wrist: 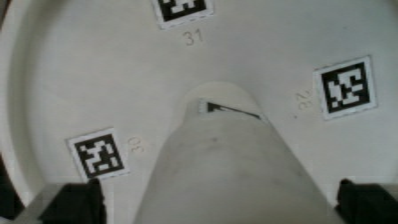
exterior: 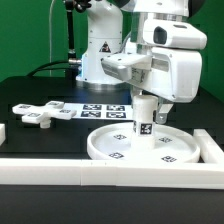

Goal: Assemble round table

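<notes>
Table point(exterior: 45, 138): black and matte; you have white border bars point(exterior: 60, 168) along its near edge.
Room: green backdrop point(exterior: 30, 35).
Disc top point(exterior: 100, 143): flat on the table.
Leg point(exterior: 144, 122): upright at the disc top's middle.
Cross-shaped base point(exterior: 45, 112): well apart, toward the exterior view's left.
End effector point(exterior: 145, 100): its fingers flank the leg; they do not pinch it.

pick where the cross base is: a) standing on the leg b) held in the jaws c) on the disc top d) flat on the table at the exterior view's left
d, the base lies flat on the table, apart from the top, where the leg stands.
</notes>
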Controlling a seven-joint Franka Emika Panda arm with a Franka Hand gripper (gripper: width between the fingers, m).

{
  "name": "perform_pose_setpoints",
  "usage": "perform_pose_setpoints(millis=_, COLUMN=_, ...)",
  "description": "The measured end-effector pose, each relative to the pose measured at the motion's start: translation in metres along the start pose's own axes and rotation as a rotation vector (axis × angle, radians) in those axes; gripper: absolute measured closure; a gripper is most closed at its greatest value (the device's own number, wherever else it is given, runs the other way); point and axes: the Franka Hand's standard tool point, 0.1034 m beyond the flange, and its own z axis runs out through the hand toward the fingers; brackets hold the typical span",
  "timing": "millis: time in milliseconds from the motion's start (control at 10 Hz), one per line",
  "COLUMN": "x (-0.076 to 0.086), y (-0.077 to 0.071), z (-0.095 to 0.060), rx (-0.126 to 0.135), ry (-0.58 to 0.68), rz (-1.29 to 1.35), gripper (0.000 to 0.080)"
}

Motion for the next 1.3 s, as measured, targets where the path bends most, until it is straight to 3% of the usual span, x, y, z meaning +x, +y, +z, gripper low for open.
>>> perform_pose_setpoints(millis=200, x=0.0001, y=-0.0004, z=0.0007, rx=0.001, ry=0.0, rz=0.02, gripper=0.0151)
perform_pose_setpoints(millis=400, x=-0.0006, y=-0.001, z=0.0014, rx=0.003, ry=0.0, rz=0.022, gripper=0.0395)
perform_pose_setpoints(millis=900, x=-0.0011, y=-0.0013, z=0.0013, rx=0.008, ry=0.002, rz=0.124, gripper=0.0392)
perform_pose_setpoints(millis=1200, x=-0.0006, y=-0.0085, z=0.0013, rx=0.08, ry=-0.008, rz=0.509, gripper=0.039)
perform_pose_setpoints(millis=1300, x=0.0014, y=-0.0083, z=0.0013, rx=0.081, ry=-0.012, rz=0.61, gripper=0.039)
